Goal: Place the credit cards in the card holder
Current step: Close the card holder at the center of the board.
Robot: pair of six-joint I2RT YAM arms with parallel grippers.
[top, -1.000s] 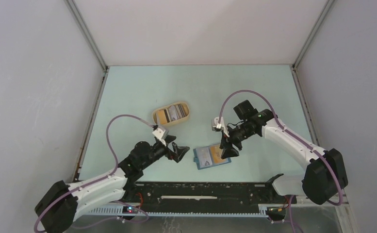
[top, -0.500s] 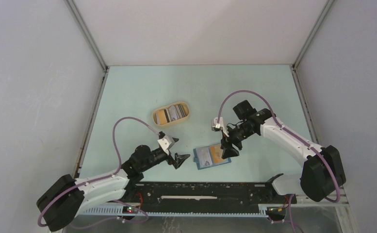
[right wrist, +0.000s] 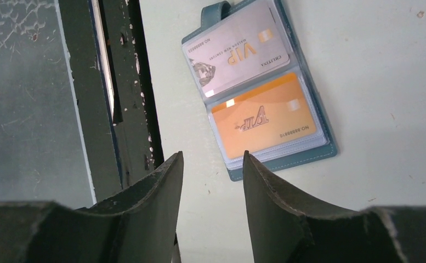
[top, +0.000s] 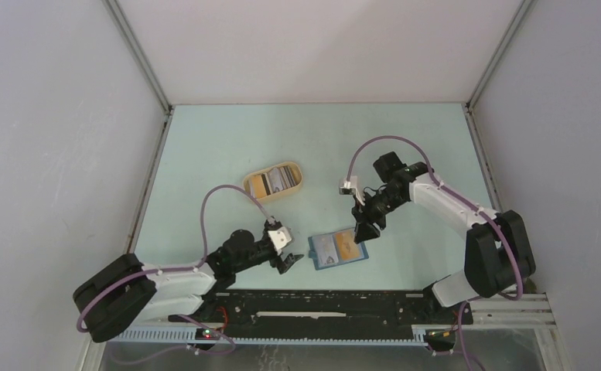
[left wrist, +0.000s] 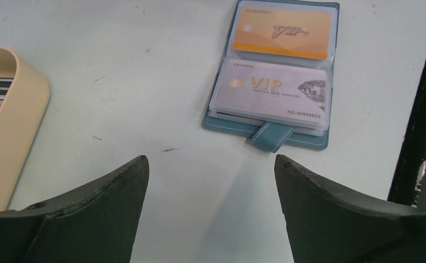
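Observation:
The teal-blue card holder [top: 337, 249] lies open on the table near the front rail. An orange credit card [left wrist: 280, 32] and a grey credit card [left wrist: 273, 90] sit in its two clear slots, and its snap tab [left wrist: 271, 137] sticks out towards my left gripper. That left gripper [left wrist: 210, 164] hovers just left of the holder [left wrist: 265, 127], open, with nothing between its fingers. My right gripper [right wrist: 213, 156] is just behind the holder [right wrist: 309, 156], its jaws partly open and empty. The right wrist view shows the same orange card [right wrist: 262, 118] and grey card [right wrist: 235, 49].
A tan oval tray [top: 274, 181] with several more cards stands behind and to the left of the holder; its rim [left wrist: 13, 137] shows at the left wrist view's edge. The black front rail [right wrist: 123, 82] runs close to the holder's near side.
My left arm has drawn back towards the front rail and its jaws have narrowed a little. My right gripper has shifted only slightly and closed partway.

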